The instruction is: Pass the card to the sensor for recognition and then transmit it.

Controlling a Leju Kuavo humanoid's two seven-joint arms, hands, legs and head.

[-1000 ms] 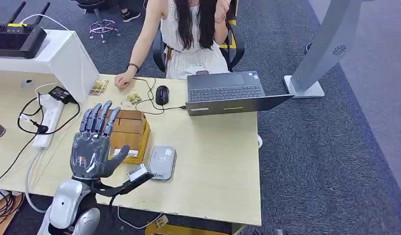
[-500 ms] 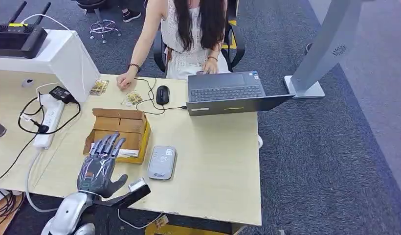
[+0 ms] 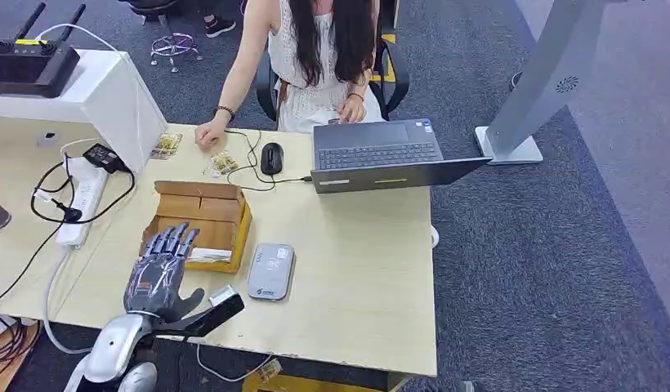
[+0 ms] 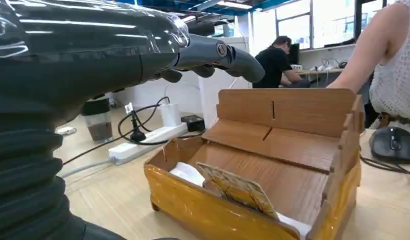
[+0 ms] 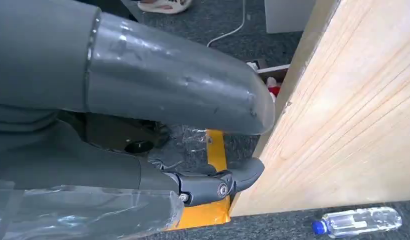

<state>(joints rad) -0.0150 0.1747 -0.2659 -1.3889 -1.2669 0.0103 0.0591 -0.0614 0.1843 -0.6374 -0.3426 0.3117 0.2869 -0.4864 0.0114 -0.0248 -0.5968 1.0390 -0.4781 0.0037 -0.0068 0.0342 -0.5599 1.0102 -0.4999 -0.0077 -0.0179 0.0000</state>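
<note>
The power strip [image 3: 82,200] lies at the far left of the table [image 3: 356,302], and the white stand [image 3: 87,98] with a router is behind it. Next comes the left hand [image 3: 158,273]. One second ago it was raised high over the wooden box [image 3: 203,224]; now it has come down and back toward the table edge, and its fingertips [image 3: 175,237] are at the near rim of the box. The fingers are stretched out and a little apart, and they hold nothing. In the left wrist view the card [image 4: 238,189] stands leaning at the near wall of the box [image 4: 273,150], just under the hand's fingers [image 4: 218,52]. So I judge that the hand is coming in low to take the card, but this scene would also fit a hand that has just put the card down there.

To the right of the box lies the sensor [image 3: 270,271], flat and grey, with no card on it. Further right is the laptop [image 3: 381,155], where a person [image 3: 315,49] sits.

The right hand [image 5: 143,100] hangs beside the table edge; its fingers are curled in, with nothing seen in them.
</note>
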